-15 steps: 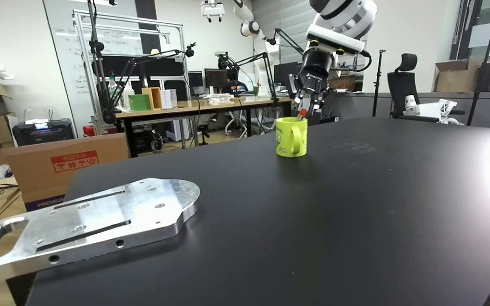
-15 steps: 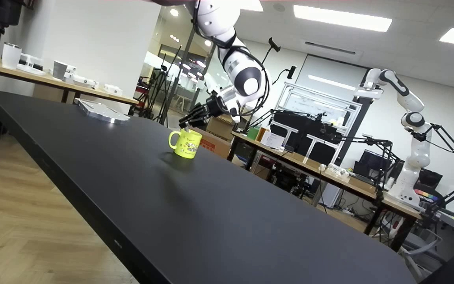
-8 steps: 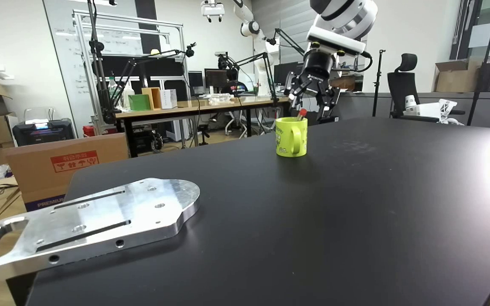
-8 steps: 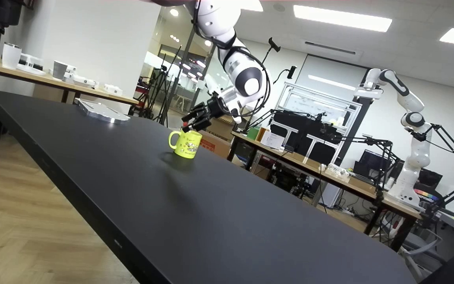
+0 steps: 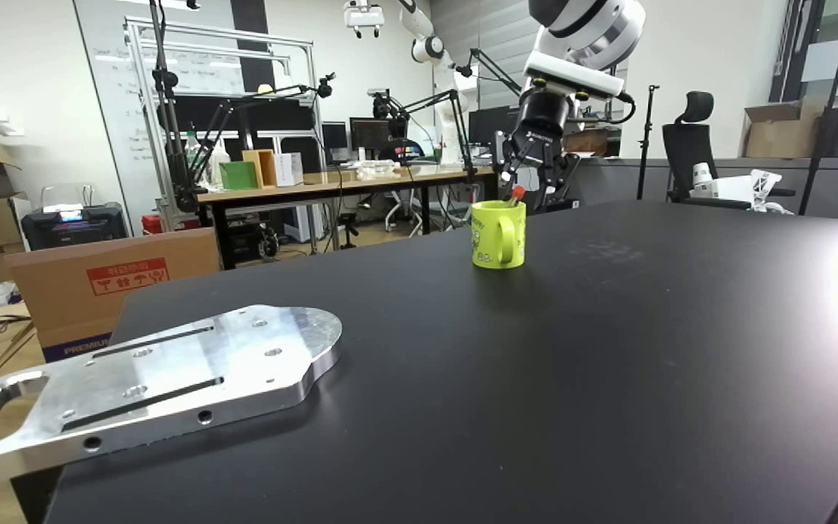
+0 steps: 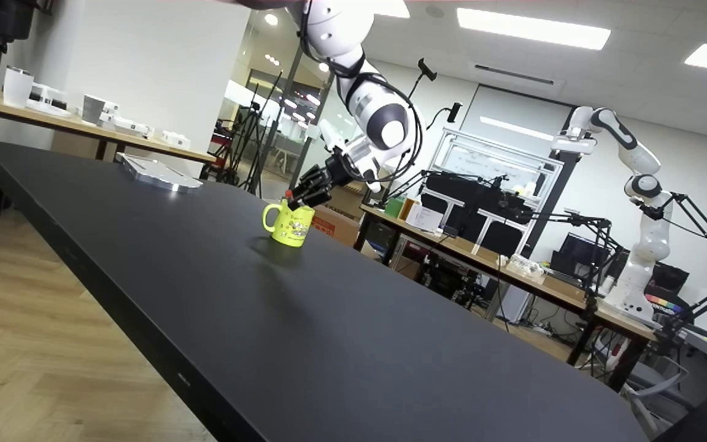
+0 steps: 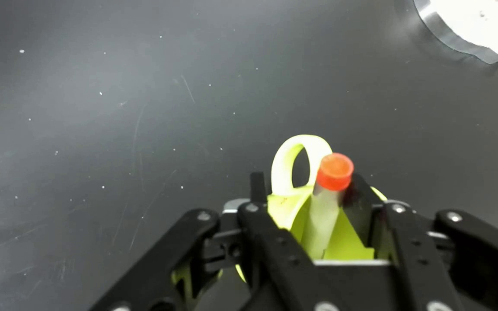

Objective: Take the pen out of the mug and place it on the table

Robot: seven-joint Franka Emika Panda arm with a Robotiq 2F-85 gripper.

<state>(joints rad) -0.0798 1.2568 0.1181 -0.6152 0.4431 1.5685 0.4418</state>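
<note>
My claw (image 7: 305,194) is spread, fingers (image 7: 361,211) either side of the pen (image 7: 323,216). Wrist view: clear gap on the left, pen just beside the right finger; can't tell if they touch. Pen is in the mug (image 5: 488,239), tilted, red end above the rim. Mug stands upright on the black table (image 5: 535,393); in an exterior view its handle faces the near side. Metal plate (image 5: 201,356) lies at near left there, well apart from the mug.
</note>
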